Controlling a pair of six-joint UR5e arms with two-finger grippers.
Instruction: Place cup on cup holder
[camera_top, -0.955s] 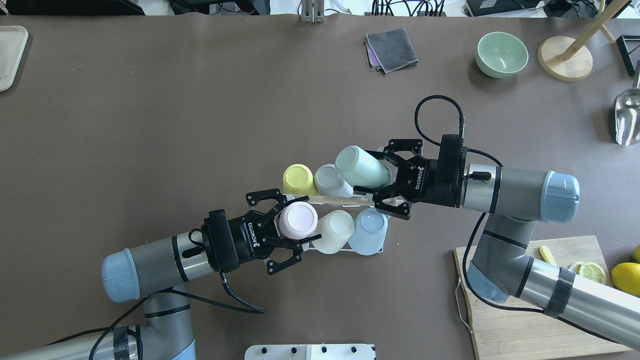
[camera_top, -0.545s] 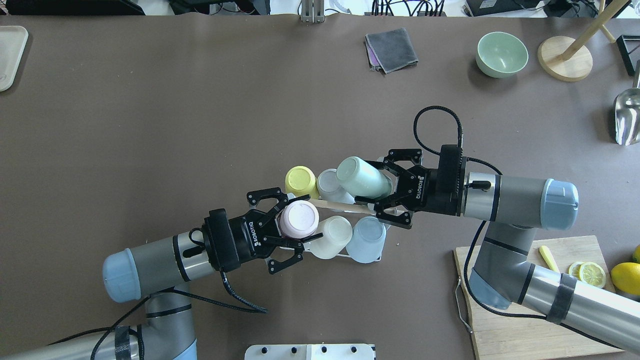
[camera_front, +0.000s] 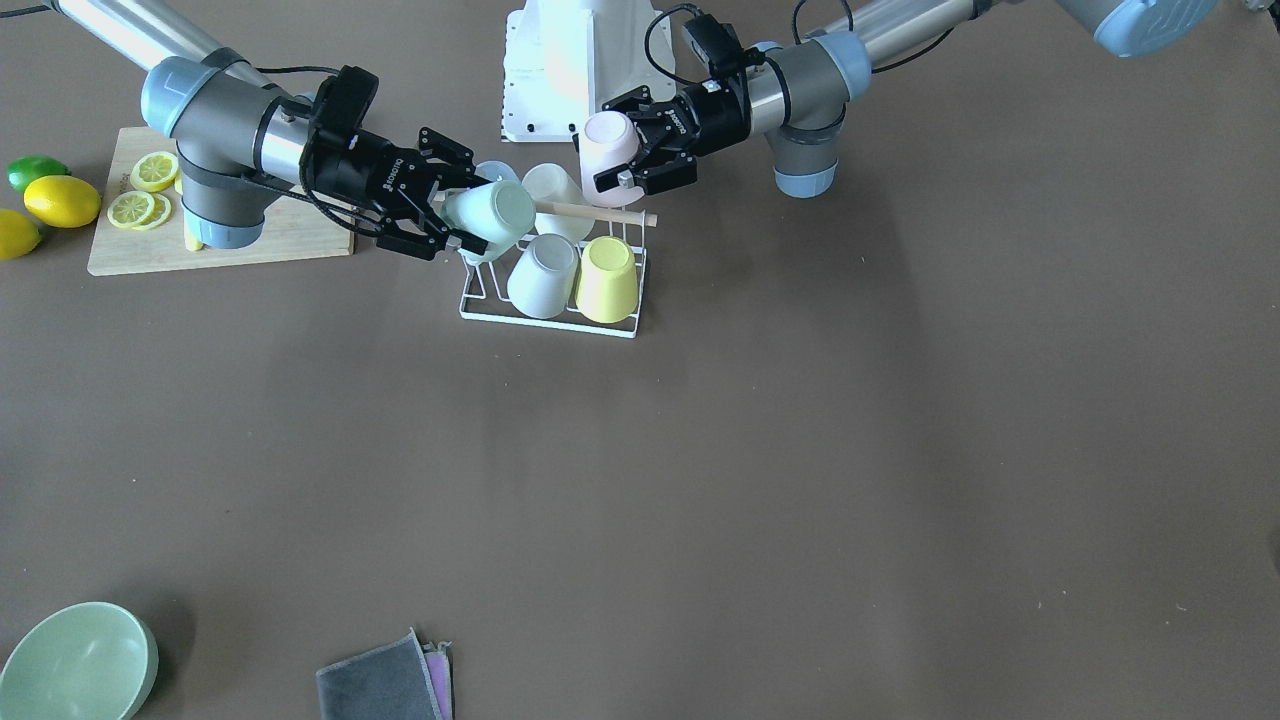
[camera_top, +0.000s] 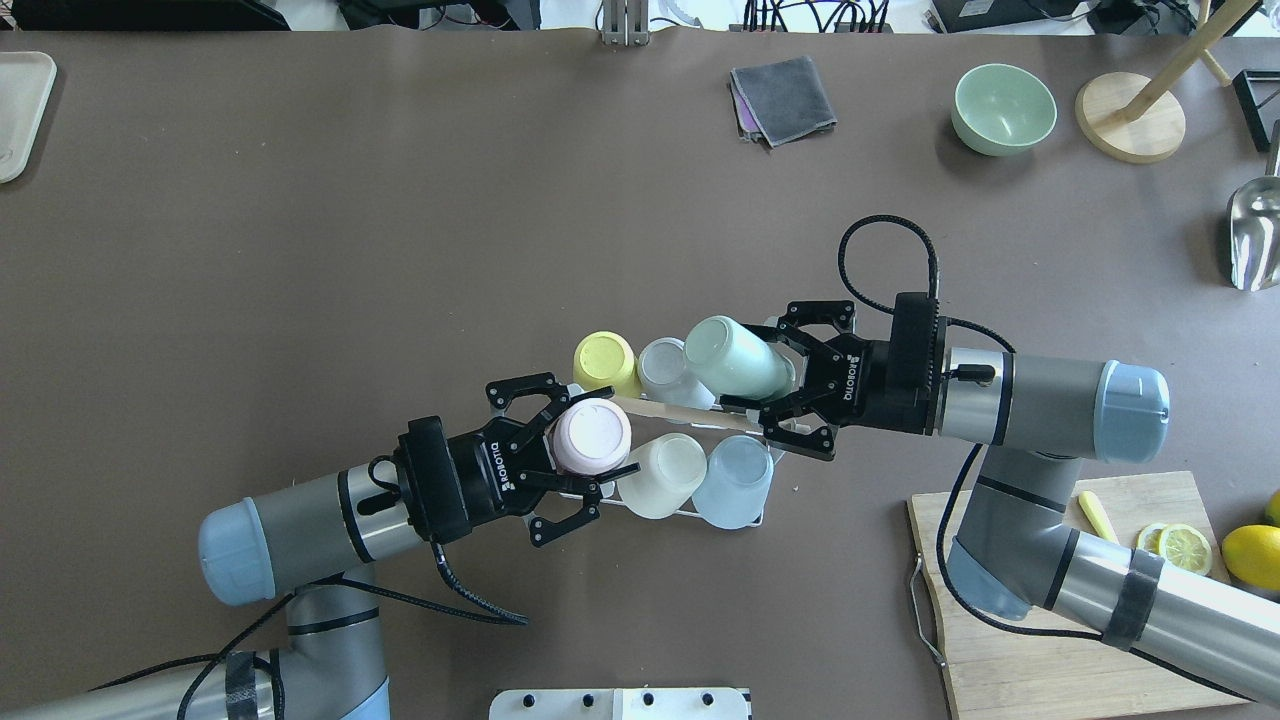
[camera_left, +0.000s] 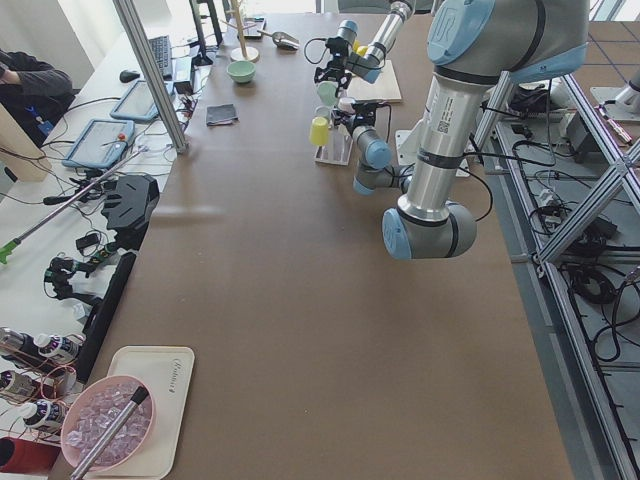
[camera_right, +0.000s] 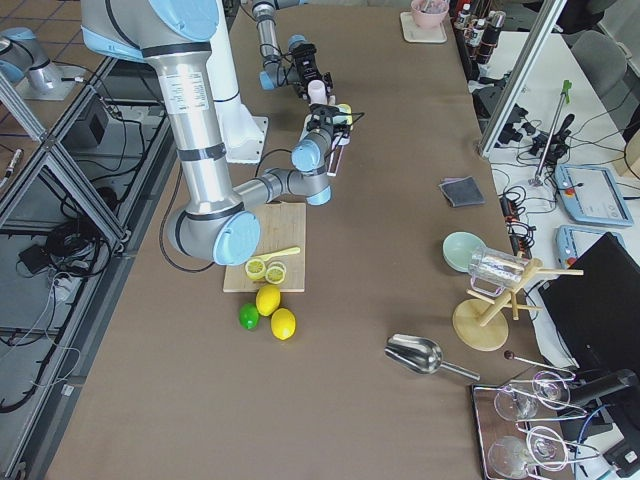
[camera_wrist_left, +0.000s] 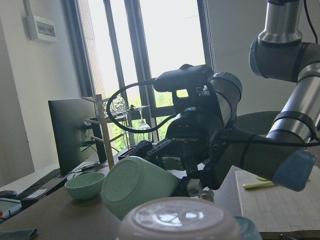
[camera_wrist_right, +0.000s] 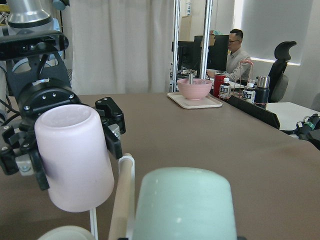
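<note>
Brown desk (camera_top: 300, 250) seen from overhead, with the white wire cup holder (camera_top: 680, 412) near its centre, four other cups (camera_top: 660, 470) upturned on it. Left claw (camera_top: 600, 440), at the holder's 8 o'clock end, pinches an upturned pink cup (camera_top: 585, 432). Right claw (camera_top: 765, 372), at the holder's 2 o'clock, pinches a tilted mint cup (camera_top: 735, 355) over the far row. The holder lies at that claw's 8 o'clock.
</note>
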